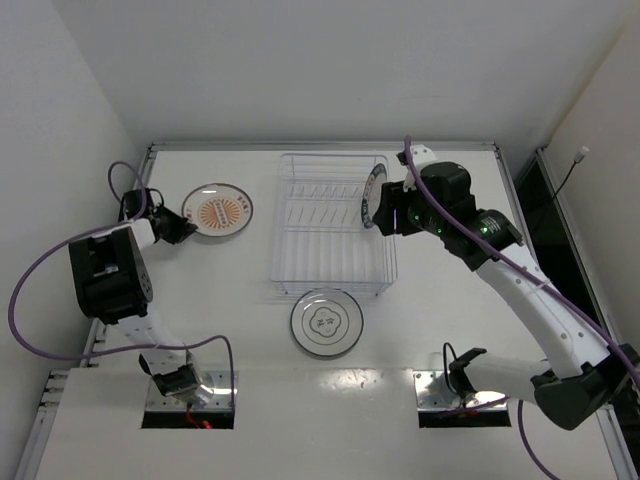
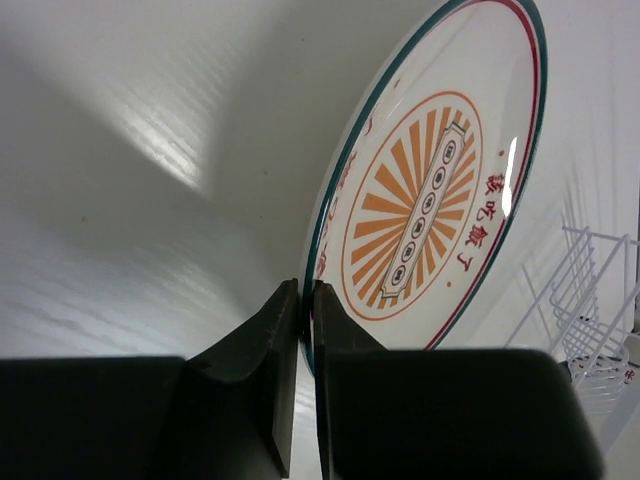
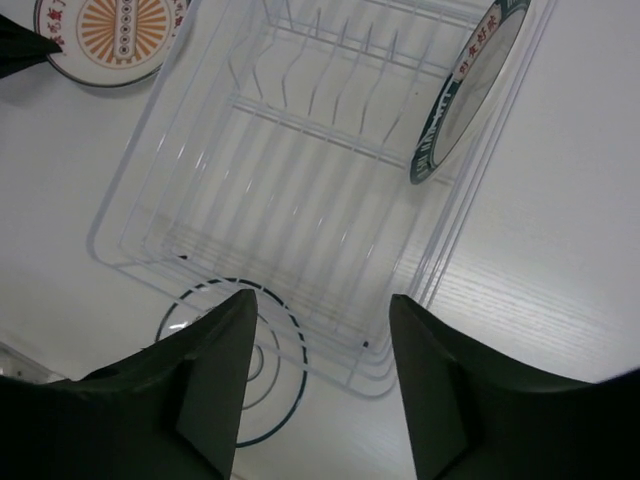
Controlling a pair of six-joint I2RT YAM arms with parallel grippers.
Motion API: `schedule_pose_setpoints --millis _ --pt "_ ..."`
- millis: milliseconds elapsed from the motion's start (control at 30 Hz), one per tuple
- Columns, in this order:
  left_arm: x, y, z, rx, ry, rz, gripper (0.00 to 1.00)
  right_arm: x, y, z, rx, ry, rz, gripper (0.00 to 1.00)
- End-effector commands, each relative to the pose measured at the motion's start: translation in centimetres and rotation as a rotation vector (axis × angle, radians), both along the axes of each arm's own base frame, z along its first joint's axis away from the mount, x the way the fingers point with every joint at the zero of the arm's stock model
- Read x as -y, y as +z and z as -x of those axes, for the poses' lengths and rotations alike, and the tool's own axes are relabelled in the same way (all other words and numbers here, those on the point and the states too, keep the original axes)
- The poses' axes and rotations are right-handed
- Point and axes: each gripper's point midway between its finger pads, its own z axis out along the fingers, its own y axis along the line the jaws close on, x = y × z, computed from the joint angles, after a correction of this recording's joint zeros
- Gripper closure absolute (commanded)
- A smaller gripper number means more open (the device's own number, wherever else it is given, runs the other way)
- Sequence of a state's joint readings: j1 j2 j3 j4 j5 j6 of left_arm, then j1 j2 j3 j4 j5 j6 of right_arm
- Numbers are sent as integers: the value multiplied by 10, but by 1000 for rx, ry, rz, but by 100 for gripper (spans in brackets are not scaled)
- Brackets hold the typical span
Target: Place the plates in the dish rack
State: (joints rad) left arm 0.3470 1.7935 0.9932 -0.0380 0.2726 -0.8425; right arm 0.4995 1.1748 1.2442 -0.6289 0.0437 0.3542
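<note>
The orange-patterned plate [image 1: 220,211] is left of the dish rack [image 1: 330,262]. My left gripper [image 1: 183,224] is shut on its left rim, and the left wrist view shows the jaws [image 2: 306,295] pinching the plate's edge [image 2: 430,190]. The teal-rimmed plate [image 1: 372,196] stands on edge at the rack's right end, also in the right wrist view [image 3: 465,95]. My right gripper [image 1: 388,220] is open and empty just beside it, over the rack [image 3: 300,170]. The thin-ringed plate [image 1: 326,322] lies flat on the table in front of the rack.
The table's raised edge [image 1: 320,146] runs along the back. Both arm bases [image 1: 185,385] and their cables sit at the near edge. The rack's corner shows in the left wrist view [image 2: 590,300].
</note>
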Motion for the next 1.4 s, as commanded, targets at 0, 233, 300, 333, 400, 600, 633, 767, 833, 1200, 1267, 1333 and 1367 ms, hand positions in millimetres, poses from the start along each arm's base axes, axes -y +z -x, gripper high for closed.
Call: schedule_pose_setpoints --millis 0,233,300,333,400,600,633,767,833,1200,1267,1333,1367 --pt "-4 40 1 42 -10 -59 100 -6 5 1 6 31 -27 50" --pt "16 133 10 223 -101 -53 100 -31 7 -3 5 136 -84 84" --pt "27 162 18 292 -140 -46 100 -35 10 -6 23 155 -110 84" --pt "30 172 20 318 -154 -46 100 -38 13 -6 30 167 -120 84" --pt "41 188 29 365 -195 -32 100 -44 16 -7 29 194 -157 80" --pt "85 233 62 525 -361 69 100 -83 30 -5 -21 361 -389 56" --pt "98 227 68 524 -395 102 100 -86 23 -5 -48 379 -423 54" --pt "131 231 87 581 -520 166 100 -104 20 -6 -126 487 -600 51" --pt "145 234 97 597 -575 181 100 -109 17 -13 -142 498 -670 44" --pt "224 234 135 628 -767 295 100 -106 -11 -27 -204 485 -739 39" --pt "231 236 137 630 -779 305 100 -106 -15 -29 -214 481 -739 61" --pt "239 242 139 641 -794 309 100 -104 -18 -33 -219 469 -738 79" --pt "242 242 141 640 -804 313 100 -104 -18 -33 -219 469 -738 85"
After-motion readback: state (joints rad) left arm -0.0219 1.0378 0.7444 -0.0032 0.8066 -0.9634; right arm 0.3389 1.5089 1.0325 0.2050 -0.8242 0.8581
